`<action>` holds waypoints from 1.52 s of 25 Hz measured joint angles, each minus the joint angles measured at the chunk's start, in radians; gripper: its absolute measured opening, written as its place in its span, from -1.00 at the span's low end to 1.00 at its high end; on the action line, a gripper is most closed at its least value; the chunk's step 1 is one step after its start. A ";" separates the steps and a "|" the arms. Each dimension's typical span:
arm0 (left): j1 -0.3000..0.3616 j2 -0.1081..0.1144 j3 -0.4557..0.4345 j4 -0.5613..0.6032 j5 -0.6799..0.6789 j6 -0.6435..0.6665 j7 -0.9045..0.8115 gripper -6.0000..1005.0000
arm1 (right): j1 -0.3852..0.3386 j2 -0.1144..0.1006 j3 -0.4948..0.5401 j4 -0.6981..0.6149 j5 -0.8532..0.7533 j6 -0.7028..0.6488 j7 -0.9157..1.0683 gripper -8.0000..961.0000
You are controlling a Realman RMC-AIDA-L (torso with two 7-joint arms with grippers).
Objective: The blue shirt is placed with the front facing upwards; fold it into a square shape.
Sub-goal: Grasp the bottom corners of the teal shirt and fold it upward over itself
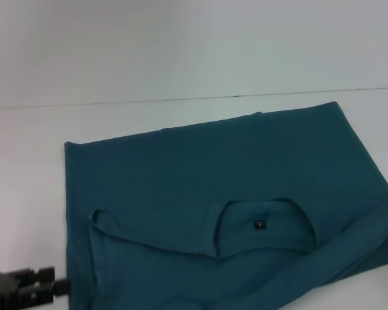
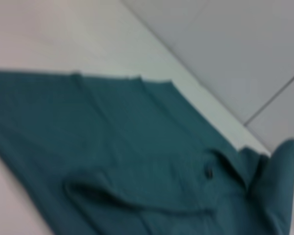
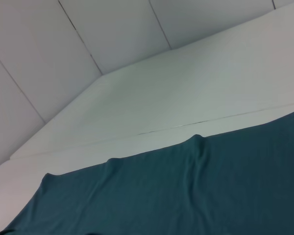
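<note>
Shirt position: I've got the blue shirt (image 1: 200, 194) spread on the white table (image 1: 181, 58), partly folded, its neckline and small dark label (image 1: 260, 224) on the side nearest me.

Long axis: the folded cloth runs across my view, left to right, with the far hem roughly parallel to the table's far edge.

Left claw: my left gripper (image 1: 26, 289) sits at the bottom-left corner of the head view, just beside the shirt's near-left edge and a touch outside it. I can't tell whether its fingers are apart or together.

Right claw: my right gripper shows only as a dark tip at the right edge of the left wrist view, its fingers closed on the shirt. In the left wrist view the right-hand edge of the shirt rises off the table in a peak (image 2: 279, 161), which I take to mean this claw is lifting it there.

Raised strip: a band of cloth (image 1: 349, 248) crosses the near-right corner diagonally, from the right edge down towards the bottom of my view.

Key relation: the shirt lies to the right of and ahead of the left claw.

Nearer arm: I judge the left is nearer the loose near-left fold (image 1: 107, 223), the right nearer the raised strip.
</note>
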 joint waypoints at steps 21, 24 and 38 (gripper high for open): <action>0.005 -0.007 0.057 0.046 0.198 0.052 -0.036 0.52 | -0.001 0.003 -0.031 0.014 -0.004 0.003 -0.004 -0.73; 0.004 -0.008 0.069 0.041 0.201 0.052 -0.050 0.52 | -0.001 0.003 -0.033 0.014 -0.006 0.004 -0.004 -0.73; -0.020 -0.020 0.135 -0.006 0.202 0.040 -0.096 0.52 | -0.007 0.003 -0.034 0.015 -0.006 0.007 -0.004 -0.72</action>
